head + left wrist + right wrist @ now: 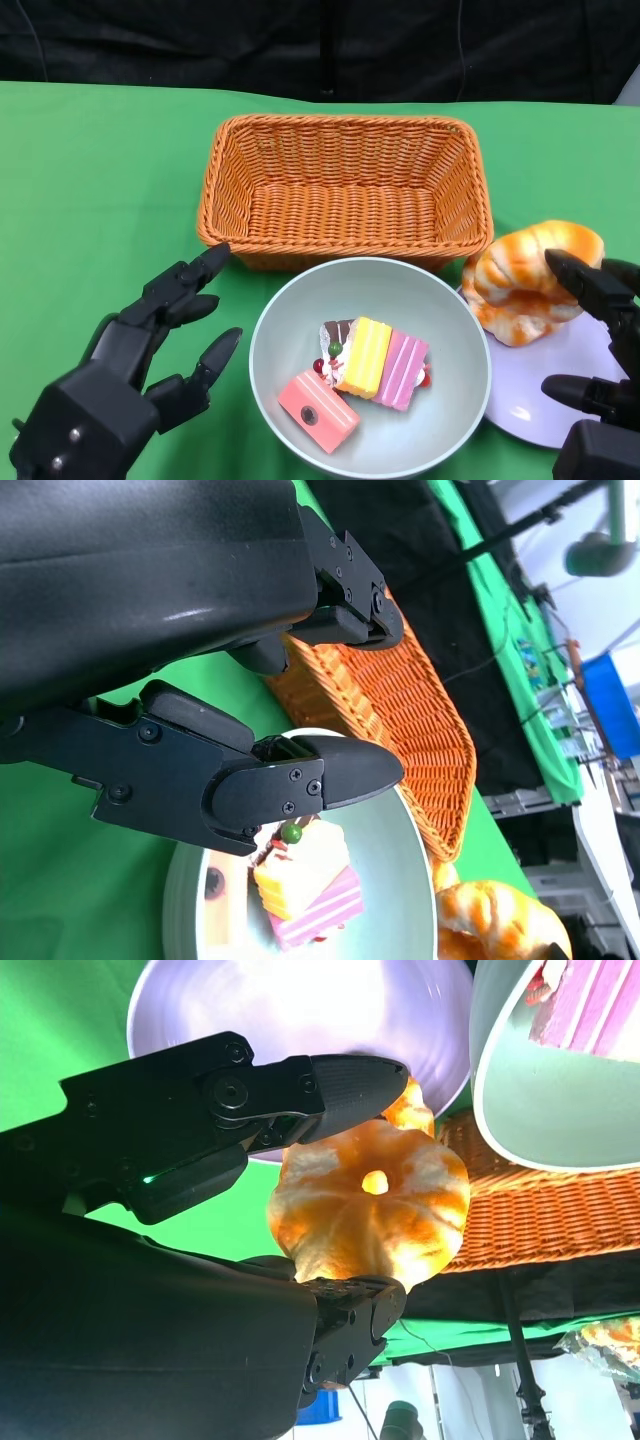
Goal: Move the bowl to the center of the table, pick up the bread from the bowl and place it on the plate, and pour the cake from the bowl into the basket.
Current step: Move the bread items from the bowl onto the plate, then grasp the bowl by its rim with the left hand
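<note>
From the head view we see the pale bowl (370,365) in the middle of the green table (90,180), touching the near wall of the orange wicker basket (345,185). Cake pieces (365,370) lie in the bowl: a pink block, a yellow slice and a pink striped slice; one dark piece is mostly covered by the others. The bread (530,275) rests on the lilac plate (560,385), which the bowl's rim partly hides and the picture's edge cuts off. Our left hand (150,345) is beside the bowl, fingers spread, holding nothing. Our right hand (600,350) is cut off at the corner, so its grip is hard to judge here.

In the right wrist view, the hand's fingers (330,1085) are spread wide on two opposite sides of the bread, before the plate (300,1010). The bowl (520,1100) and basket (540,1215) are only partly shown.

In the left wrist view, the fingers (320,775) are apart, near the bowl (400,880); they hide part of the cake (305,880) and basket (400,720). The bread (500,925) is cut off.

We can read no writing anywhere.
</note>
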